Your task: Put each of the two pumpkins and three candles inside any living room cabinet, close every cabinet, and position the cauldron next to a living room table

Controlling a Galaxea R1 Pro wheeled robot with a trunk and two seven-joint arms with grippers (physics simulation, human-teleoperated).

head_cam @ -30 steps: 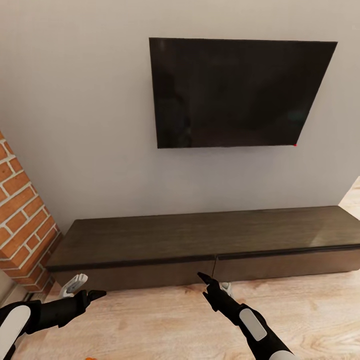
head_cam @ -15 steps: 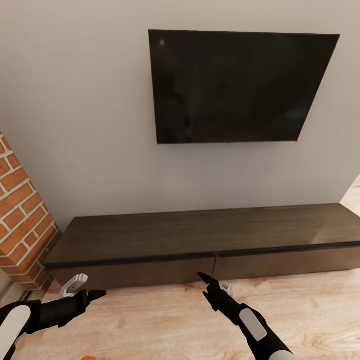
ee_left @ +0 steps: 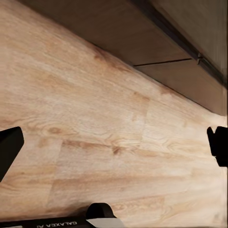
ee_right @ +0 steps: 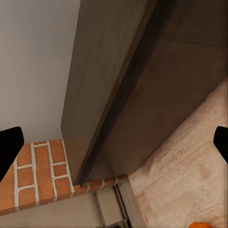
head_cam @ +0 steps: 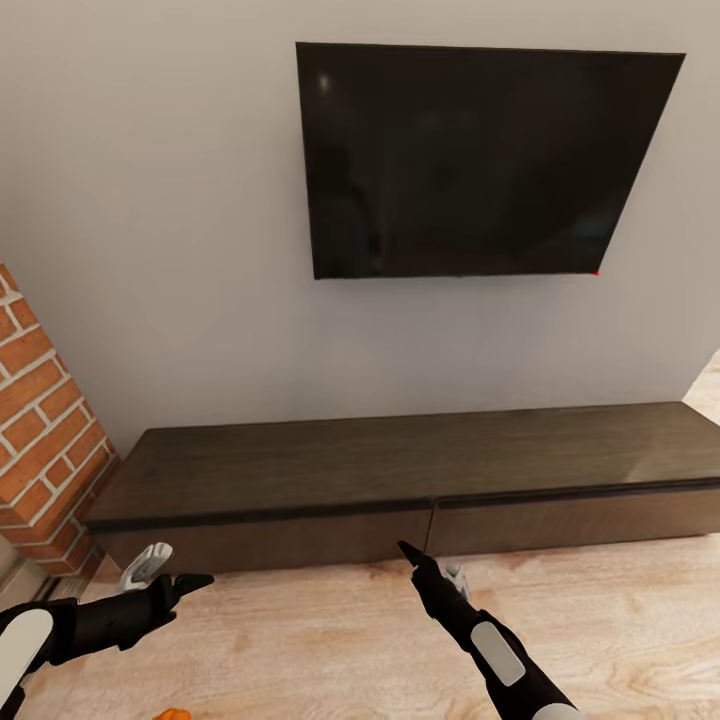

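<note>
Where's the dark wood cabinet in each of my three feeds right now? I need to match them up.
Head view: the cabinet spans the lower middle, under the TV, drawers shut.
Left wrist view: its drawer fronts run across the upper part, above the floorboards.
Right wrist view: its left end runs down the middle.
Shared landmark: the brick fireplace beside that end, also in the right wrist view.

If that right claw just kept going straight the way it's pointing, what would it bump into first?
Most likely the dark wood cabinet. The right gripper, fingers spread, points at its closed drawer fronts near the middle seam; the right wrist view looks along that front toward the brick fireplace. Depth is hard to judge.
</note>
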